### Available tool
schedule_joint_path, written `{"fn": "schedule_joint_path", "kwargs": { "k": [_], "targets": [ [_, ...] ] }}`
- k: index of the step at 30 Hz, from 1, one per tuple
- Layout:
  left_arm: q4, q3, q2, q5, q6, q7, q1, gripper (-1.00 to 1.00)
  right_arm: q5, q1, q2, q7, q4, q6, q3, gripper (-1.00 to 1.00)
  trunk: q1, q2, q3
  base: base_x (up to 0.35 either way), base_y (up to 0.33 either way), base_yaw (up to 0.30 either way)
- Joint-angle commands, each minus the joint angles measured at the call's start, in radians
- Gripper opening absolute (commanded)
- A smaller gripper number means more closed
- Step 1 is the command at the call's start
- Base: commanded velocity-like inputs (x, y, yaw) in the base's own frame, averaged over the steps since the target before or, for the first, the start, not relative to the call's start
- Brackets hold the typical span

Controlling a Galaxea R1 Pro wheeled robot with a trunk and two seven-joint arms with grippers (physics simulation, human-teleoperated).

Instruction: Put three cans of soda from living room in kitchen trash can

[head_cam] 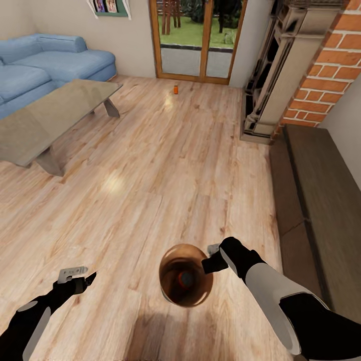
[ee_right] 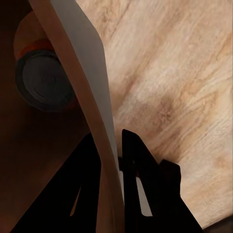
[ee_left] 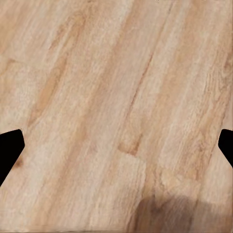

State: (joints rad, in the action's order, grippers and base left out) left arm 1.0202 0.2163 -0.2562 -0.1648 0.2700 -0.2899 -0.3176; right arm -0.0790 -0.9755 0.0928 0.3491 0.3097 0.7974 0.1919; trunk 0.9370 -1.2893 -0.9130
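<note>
My right gripper (head_cam: 211, 260) is shut on the rim of the trash can (head_cam: 170, 288), a round bin with a brown inside, low in the head view. In the right wrist view the fingers (ee_right: 133, 155) pinch the bin's thin wall (ee_right: 82, 58). An orange soda can (ee_right: 46, 82) with a silver top lies in the bin's bottom (head_cam: 186, 279). A second orange can (head_cam: 175, 89) stands far off on the floor near the glass door. My left gripper (head_cam: 82, 275) is open over bare floor (ee_left: 116, 145), holding nothing. The blue can is out of view.
A glass-topped coffee table (head_cam: 55, 113) and a blue sofa (head_cam: 45, 62) stand at the left. A brick fireplace (head_cam: 281, 75) and a dark low cabinet (head_cam: 321, 200) line the right side. Wooden floor (head_cam: 165, 165) stretches between them toward the door (head_cam: 200, 40).
</note>
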Motion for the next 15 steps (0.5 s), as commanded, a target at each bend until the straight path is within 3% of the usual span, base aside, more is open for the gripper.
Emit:
{"fn": "schedule_joint_path", "kwargs": {
  "k": [1,15],
  "targets": [
    [0.000,0.000,0.000,0.000,0.000,0.000,0.000,1.00,0.027,0.000,0.001,0.005,0.000,0.005,-0.005,-1.00,-0.004,0.007,0.004,0.000,0.000,0.254],
    [-0.006,0.000,0.000,0.001,0.000,0.001,0.000,1.00,0.027,0.000,0.006,0.005,0.000,0.005,-0.005,-1.00,-0.058,0.105,0.052,0.000,0.000,0.254]
  ]
}}
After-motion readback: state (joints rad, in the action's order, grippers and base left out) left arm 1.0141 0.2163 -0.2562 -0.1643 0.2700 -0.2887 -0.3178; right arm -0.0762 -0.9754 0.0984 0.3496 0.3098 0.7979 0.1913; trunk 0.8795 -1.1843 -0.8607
